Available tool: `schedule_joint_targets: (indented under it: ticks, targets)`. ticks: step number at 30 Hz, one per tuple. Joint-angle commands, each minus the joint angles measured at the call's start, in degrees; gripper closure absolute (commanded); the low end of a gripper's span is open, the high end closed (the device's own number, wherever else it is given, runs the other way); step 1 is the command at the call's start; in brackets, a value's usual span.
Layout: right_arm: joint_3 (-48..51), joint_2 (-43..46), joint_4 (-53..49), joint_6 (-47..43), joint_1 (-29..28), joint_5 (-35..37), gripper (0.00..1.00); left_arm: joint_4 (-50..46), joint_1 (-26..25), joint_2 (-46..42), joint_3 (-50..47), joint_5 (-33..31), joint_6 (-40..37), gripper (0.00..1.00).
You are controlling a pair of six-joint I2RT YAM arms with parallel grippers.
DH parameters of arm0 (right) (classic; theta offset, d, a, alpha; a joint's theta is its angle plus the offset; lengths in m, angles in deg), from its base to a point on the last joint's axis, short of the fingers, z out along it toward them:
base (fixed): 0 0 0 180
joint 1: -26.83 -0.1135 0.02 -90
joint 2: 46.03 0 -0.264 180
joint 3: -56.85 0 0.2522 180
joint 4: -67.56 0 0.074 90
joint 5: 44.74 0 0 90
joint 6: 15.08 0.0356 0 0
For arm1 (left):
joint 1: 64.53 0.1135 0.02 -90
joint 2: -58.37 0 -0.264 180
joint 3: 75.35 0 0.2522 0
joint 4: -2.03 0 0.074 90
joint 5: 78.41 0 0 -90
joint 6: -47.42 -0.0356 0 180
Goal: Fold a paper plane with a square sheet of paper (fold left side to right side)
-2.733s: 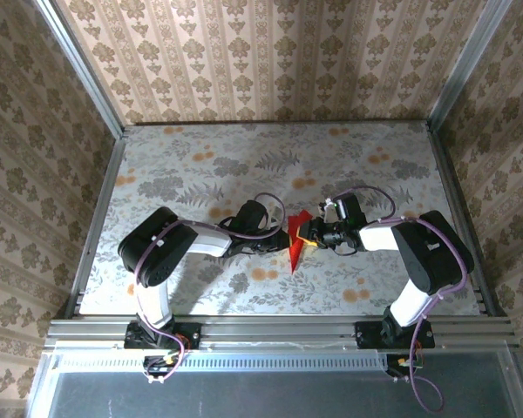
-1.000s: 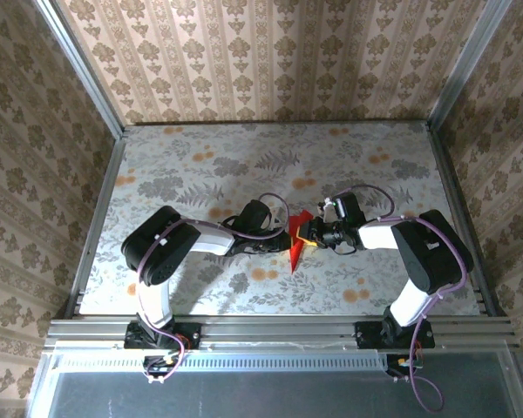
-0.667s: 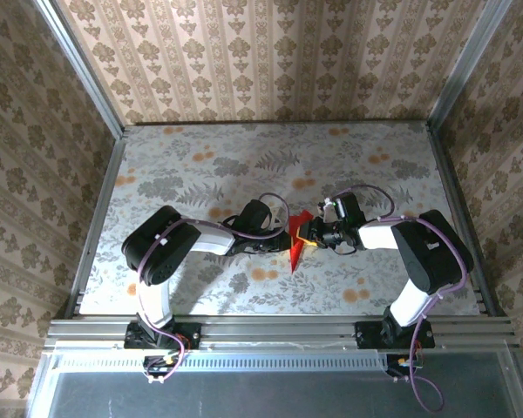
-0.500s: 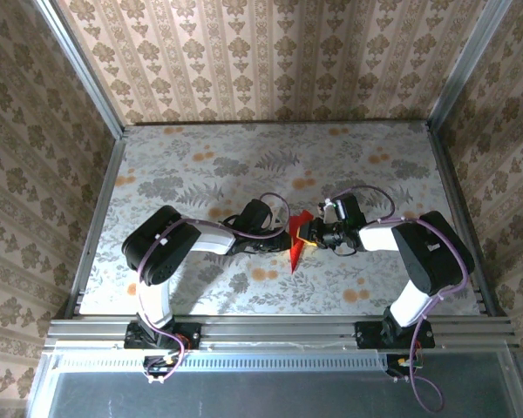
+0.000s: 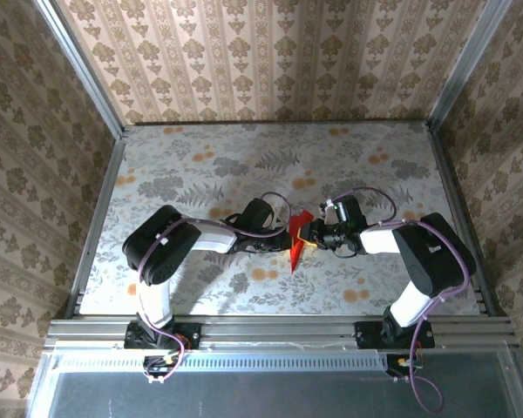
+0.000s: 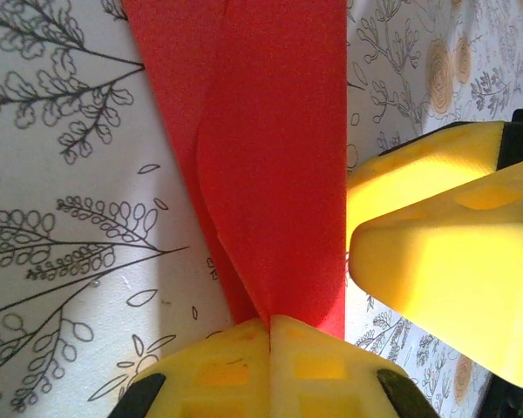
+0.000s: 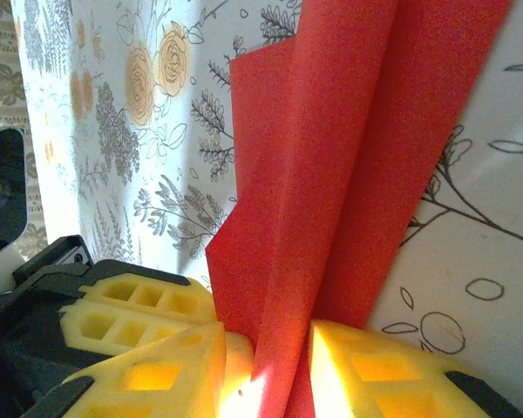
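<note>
Two arms start at the bottom of the top view, the left arm and the right arm, and bend inward to meet just below the middle of the table. Between them stands the red paper, a narrow folded strip with its point toward the bottom of the frame and its upper end raised off the surface.

The left gripper comes at the strip from the left. In the left wrist view its yellow fingertips press together at the bottom centre, with the tip of the paper pinched between them. The right gripper comes from the right. In its own view its fingers stand close on either side of the paper, part open around several layers at the bottom centre. The left gripper sits just beside it at the lower left.

Beyond the grippers the patterned table runs back to the wall.

The paper looks light, thin and floppy. It should crease wherever it is squeezed and tear if the two grips pull apart. It is best held near a folded edge, where the layers stiffen each other, with gentle pressure only.
</note>
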Motion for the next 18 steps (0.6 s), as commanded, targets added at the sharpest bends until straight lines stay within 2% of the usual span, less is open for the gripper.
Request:
schedule_joint_targets:
  ticks: [1, 12, 18]
  targets:
    - [1.9, 0.79, -4.32, 0.12, -0.61, 1.61, 0.67, -3.73, -1.03, 5.75, -0.12, -4.59, -1.11, 1.0]
    - [1.43, 7.09, -9.19, -0.46, -0.07, 1.78, 0.68, -3.98, -1.11, 6.21, 0.4, -4.33, -1.3, 1.0]
    - [-3.47, 9.19, -17.44, -3.2, -1.0, 4.69, 0.81, -4.2, -1.15, 6.12, 0.58, -4.33, -1.42, 1.0]
